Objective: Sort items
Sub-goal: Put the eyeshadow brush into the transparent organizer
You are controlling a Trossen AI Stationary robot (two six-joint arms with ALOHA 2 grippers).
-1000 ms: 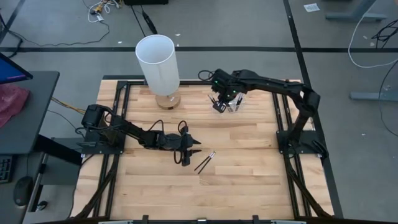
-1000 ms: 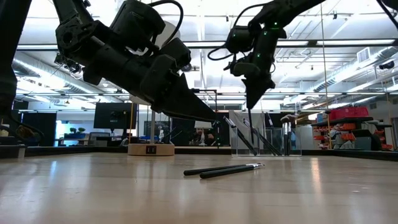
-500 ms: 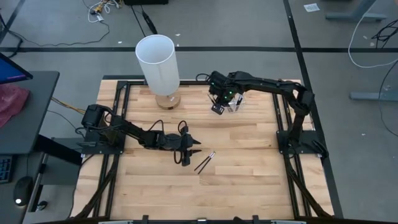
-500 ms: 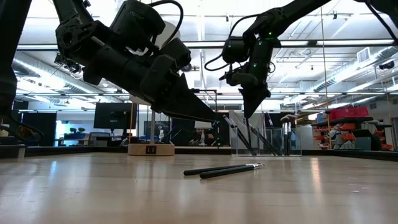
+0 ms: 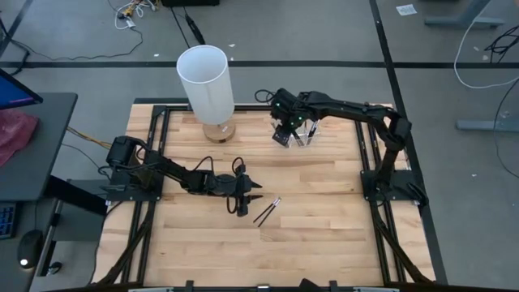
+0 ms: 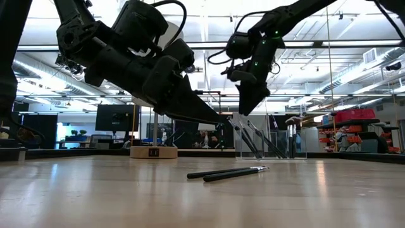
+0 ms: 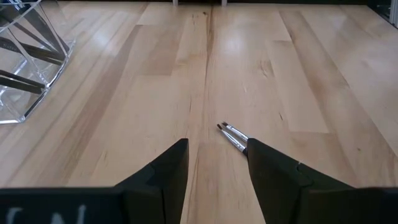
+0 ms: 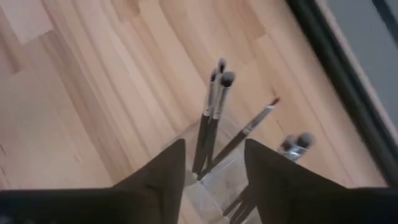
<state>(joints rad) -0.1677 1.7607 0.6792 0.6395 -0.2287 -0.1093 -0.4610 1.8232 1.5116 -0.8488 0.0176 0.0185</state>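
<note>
Wooden table (image 5: pixel 324 203): two brushes (image 5: pixel 267 211) are seen lying near the spread-jawed left gripper (image 5: pixel 246 197). Above the clear holder (image 6: pixel 266 136) of brushes, the right gripper (image 5: pixel 281 136) is seen with jaws parted, empty; holder compartments are indistinguishable.

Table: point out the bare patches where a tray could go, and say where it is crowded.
Bare wood spans the table's near strip below the two loose brushes, and the right middle between them and the right arm's base. Crowded: the far edge around the white cylinder and clear holder, and around the left gripper.
</note>
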